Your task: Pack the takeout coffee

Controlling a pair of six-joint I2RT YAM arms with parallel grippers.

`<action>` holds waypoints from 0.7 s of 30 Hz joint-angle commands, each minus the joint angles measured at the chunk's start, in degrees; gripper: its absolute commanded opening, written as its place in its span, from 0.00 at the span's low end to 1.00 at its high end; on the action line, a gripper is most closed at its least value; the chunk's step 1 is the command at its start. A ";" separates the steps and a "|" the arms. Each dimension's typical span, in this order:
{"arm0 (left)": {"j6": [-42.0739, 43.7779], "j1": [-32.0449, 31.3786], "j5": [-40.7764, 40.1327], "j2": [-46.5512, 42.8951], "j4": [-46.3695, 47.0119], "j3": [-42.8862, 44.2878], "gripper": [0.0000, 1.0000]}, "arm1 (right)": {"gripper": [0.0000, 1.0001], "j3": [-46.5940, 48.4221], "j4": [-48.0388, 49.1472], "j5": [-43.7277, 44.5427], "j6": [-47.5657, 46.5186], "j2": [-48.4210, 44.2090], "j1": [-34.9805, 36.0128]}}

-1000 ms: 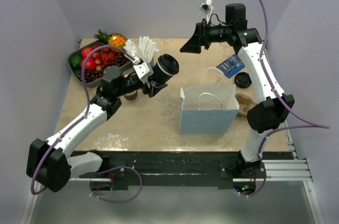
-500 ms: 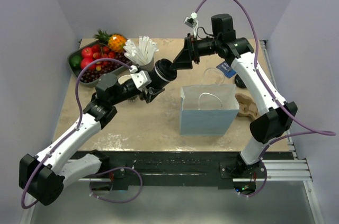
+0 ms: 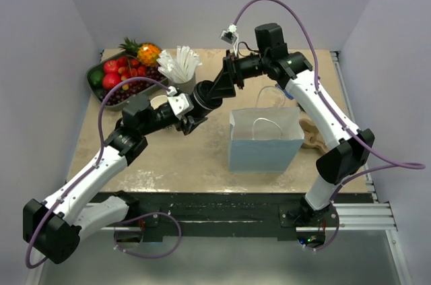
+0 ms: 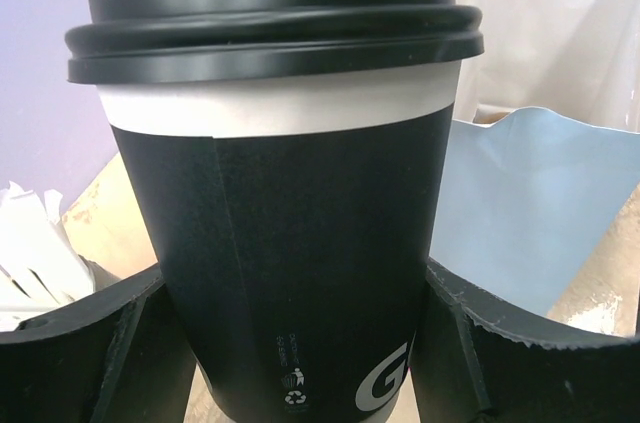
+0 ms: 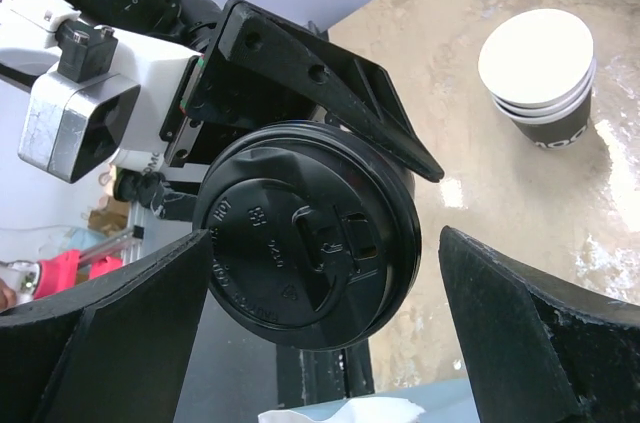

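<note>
Midair: left hand point(image 4: 305, 343) clamps takeout coffee point(image 4: 290, 193); right hand point(image 5: 322, 243) spread, seemingly clear.

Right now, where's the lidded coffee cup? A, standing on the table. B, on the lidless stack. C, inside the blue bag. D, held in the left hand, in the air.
D: the left hand grips the takeout coffee by its body in mid-air, while the open right hand brackets its black lid with gaps showing.

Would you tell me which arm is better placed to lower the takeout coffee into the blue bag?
Probably the right. The right jaws stand open either side of the lid of the takeout coffee, which the left jaws hold out toward them, and the blue bag stands on the right arm's side.
</note>
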 commanded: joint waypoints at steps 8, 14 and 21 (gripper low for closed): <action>2.50 -0.43 -1.34 1.10 2.65 -0.09 0.56 | 0.99 1.54 -5.04 2.57 -4.99 -1.30 1.81; 2.50 -0.60 -2.57 0.84 6.26 -3.95 0.67 | 0.88 -1.44 -6.54 8.79 -6.31 -0.77 5.23; 0.05 -0.69 -4.85 -0.30 3.80 -8.97 0.70 | 0.81 -2.24 -7.24 20.31 -6.14 3.53 10.50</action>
